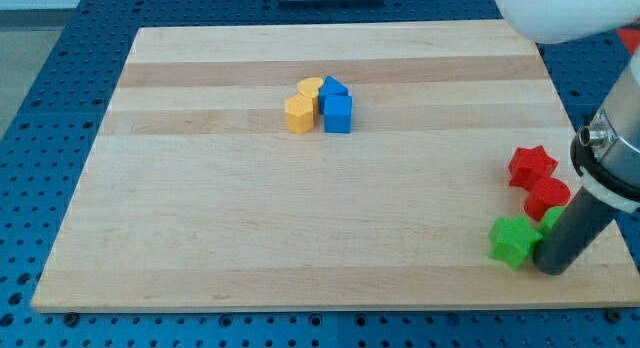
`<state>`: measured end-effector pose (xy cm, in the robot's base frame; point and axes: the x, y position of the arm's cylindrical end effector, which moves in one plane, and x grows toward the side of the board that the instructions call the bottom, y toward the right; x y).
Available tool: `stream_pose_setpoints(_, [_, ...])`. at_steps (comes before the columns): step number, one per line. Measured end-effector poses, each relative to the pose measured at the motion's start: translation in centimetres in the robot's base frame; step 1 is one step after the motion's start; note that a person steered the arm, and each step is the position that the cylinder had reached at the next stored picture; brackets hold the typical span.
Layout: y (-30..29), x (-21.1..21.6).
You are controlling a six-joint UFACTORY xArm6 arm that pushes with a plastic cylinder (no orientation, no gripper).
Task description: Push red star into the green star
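The red star (531,166) lies near the board's right edge. Just below it sits a second red block (547,197), rounder in shape, touching it. The green star (514,240) lies below both, near the view's bottom right. A second green block (551,219) peeks out behind the rod, mostly hidden. My tip (552,268) rests on the board right next to the green star's right side, below the red blocks. The rod hides part of the red round block's right side.
A cluster sits at the board's upper middle: a yellow heart (310,88), a yellow hexagon (299,115), a blue cube (338,114) and another blue block (333,87) behind it. The wooden board's (200,238) right edge runs close to the stars.
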<state>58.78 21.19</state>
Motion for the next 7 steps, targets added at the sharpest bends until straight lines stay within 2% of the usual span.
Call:
stream_pose_setpoints(1, [0.3,2.9])
stream_pose_setpoints(2, [1.8,3.0])
stream_pose_setpoints(4, [13.3,-1.6])
stream_pose_setpoints(6, [12.4,-8.2])
stream_pose_setpoints(7, [10.3,-9.8])
